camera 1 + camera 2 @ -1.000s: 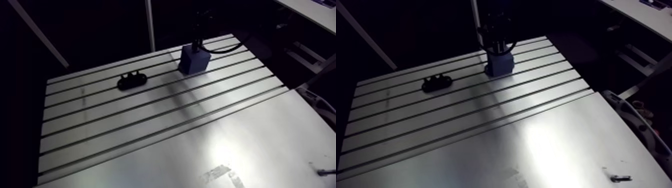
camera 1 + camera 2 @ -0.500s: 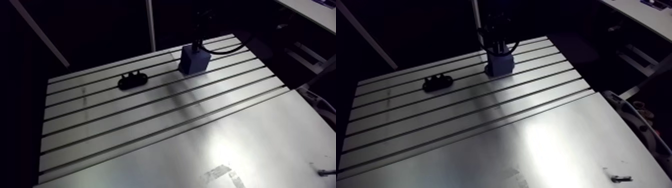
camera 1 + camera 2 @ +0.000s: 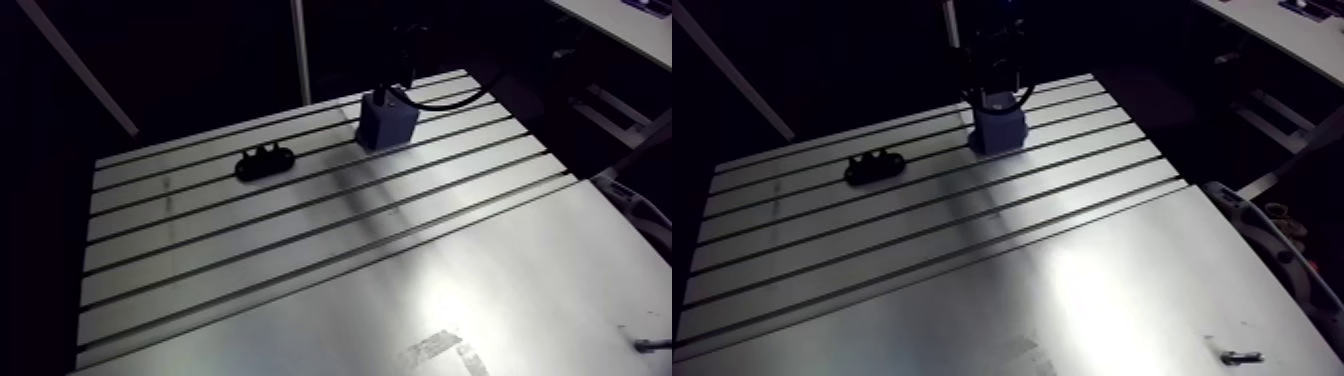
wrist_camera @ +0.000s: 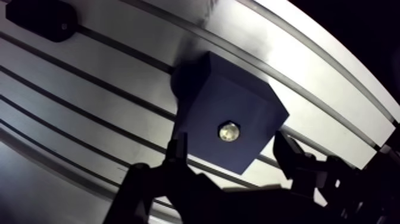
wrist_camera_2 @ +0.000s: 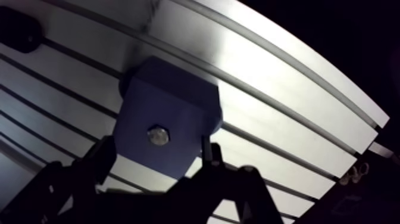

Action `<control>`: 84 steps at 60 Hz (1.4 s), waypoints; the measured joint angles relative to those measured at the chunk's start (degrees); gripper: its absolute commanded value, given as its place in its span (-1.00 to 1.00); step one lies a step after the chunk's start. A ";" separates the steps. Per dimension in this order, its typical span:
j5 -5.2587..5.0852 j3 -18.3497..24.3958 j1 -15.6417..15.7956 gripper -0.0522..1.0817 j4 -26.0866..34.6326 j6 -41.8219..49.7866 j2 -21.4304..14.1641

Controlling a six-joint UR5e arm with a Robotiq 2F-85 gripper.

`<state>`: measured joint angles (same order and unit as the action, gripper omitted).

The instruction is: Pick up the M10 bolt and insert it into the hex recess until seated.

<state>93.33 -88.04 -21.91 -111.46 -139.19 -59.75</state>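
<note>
A blue block (image 4: 208,101) stands on the slotted table (image 3: 300,240) at its far side. The bolt (image 4: 228,131) sits in the recess in the block's top face, with only its shiny hex head showing. In the wrist view my gripper (image 4: 232,148) hangs just above the block, open. Its two dark fingers (image 4: 177,150) stand apart on either side of the bolt head and do not touch it. In the arm view the gripper (image 3: 398,88) comes down onto the blue block (image 3: 388,122).
A black bracket-like part (image 3: 265,160) lies on the table, left of the block. A small metal piece (image 3: 1240,356) lies on the smooth plate near the front right corner. Several grooves run across the table.
The fingers, shut on the bolt just before, have parted and let go of it. The bolt stays in the block. Block and black part have not moved.
</note>
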 measured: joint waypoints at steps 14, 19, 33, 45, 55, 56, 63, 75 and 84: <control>-0.39 0.09 -0.12 -0.83 -0.05 1.27 -0.19; -0.61 0.17 -0.15 -0.83 0.04 2.66 -0.42; -0.90 0.66 -0.18 -0.25 2.08 10.06 -1.85; -0.82 1.86 -0.18 0.90 6.09 20.98 -2.76; -0.90 2.75 -0.13 0.95 7.75 26.07 -2.70; -0.91 2.83 -0.13 0.94 7.85 26.36 -2.67; -0.92 3.17 -0.10 0.94 8.15 27.43 -2.24; -0.66 3.36 -0.05 0.94 7.78 27.64 -1.30; -0.65 3.35 -0.01 0.94 6.84 26.67 -1.05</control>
<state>92.68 -84.69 -21.92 -104.62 -112.51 -60.80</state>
